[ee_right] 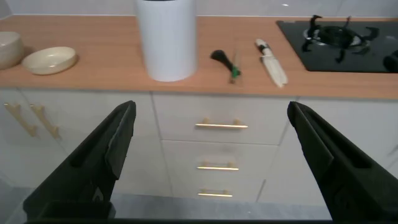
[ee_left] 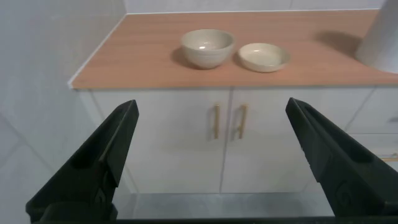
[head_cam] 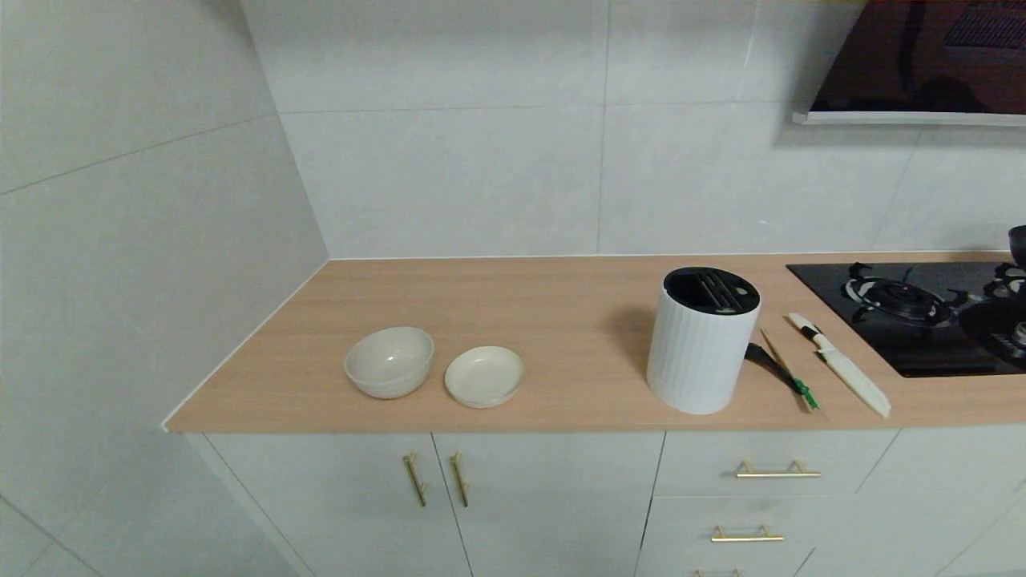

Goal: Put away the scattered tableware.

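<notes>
While L tool (ee_left: 211, 106), R tool (ee_right: 211, 106) gape empty — bowl (ee_left: 207, 46), dish (ee_left: 263, 56) well ahead.

A wooden counter (head_cam: 561, 304) is set into a corner formed by a back wall (head_cam: 449, 176) and a side wall (head_cam: 120, 264) on the left, both faced with large pale grey tiles. White cabinets (head_cam: 553, 513) are fitted beneath it: two doors (head_cam: 353, 513) with upright brass handles (head_cam: 414, 479) on the left, drawers (head_cam: 850, 457) with level brass pulls (head_cam: 777, 473) on the right. A black gas hob (head_cam: 906, 320) is sunk into the counter's right end, and a dark hood (head_cam: 914, 60) is mounted above it. A grey floor (ee_left: 217, 204) is seen below the cabinets.
</notes>
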`<state>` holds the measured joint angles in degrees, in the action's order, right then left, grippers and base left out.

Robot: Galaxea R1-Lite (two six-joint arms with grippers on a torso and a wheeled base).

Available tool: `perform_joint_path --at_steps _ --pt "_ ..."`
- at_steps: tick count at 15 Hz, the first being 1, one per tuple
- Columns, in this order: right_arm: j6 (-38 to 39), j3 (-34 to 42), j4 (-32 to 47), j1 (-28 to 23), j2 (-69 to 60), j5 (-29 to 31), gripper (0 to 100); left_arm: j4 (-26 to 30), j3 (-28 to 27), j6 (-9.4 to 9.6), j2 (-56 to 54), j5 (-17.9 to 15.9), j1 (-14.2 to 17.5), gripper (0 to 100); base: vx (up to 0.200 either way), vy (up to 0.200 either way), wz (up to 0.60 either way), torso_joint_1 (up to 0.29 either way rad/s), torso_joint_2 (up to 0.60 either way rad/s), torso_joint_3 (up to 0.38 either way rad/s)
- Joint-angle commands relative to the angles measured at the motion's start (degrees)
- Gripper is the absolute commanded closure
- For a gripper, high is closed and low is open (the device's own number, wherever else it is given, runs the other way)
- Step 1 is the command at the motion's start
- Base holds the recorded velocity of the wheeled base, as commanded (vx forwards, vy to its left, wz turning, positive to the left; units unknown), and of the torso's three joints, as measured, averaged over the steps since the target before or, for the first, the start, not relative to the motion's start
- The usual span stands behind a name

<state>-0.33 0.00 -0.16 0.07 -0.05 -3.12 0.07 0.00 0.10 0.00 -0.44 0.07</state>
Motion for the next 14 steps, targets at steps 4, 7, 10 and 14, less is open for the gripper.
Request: perform_joint_path --at_steps 4,7,10,14 --pt "0.0 0.0 0.0 0.0 0.0 0.0 0 0.0 0.0 -0.01 0.1 0.0 0.0 0 0.0 0.2 0.0 0.002 0.0 0.01" --pt "0.0 0.0 0.0 0.0 0.0 0.0 0 0.0 0.0 -0.01 0.1 0.0 0.0 0 0.0 0.2 0.0 0.002 0.0 0.007" --pt "0.0 0.0 0.0 0.0 0.0 -0.1 0 0.0 0.0 -0.01 0.0 0.0 0.0 0 0.0 0.2 0.0 0.006 0.0 0.001" --pt "0.0 0.0 0.0 0.0 0.0 -0.1 0 0.0 0.0 -0.01 0.1 0.0 0.0 0 0.0 0.2 0.0 0.0 0.0 0.001"
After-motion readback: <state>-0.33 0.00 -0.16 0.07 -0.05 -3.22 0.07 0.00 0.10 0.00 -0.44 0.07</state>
